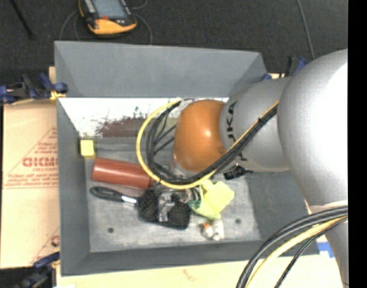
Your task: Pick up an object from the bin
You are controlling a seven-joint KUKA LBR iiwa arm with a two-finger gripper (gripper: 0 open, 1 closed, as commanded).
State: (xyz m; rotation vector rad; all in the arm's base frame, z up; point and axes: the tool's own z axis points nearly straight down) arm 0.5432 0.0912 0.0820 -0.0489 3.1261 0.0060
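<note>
My gripper (166, 207) shows as a dark body with a metal part, just below the arm's orange cover, low over the front middle of the bin floor. A black-handled tool (109, 193) lies on the floor with its tip touching the gripper's left side. Above that tool a red cylinder (118, 172) lies on its side. A pale yellow block with a green part (216, 198) sits right beside the gripper on its right. A small white and orange thing (211, 230) lies in front of that block. What is under the gripper is hidden.
A small yellow cube (86, 147) rests by the bin's left wall, above the red cylinder. The arm with its orange cover and yellow and black cables hides the bin's right and back middle. Bare floor runs along the front left.
</note>
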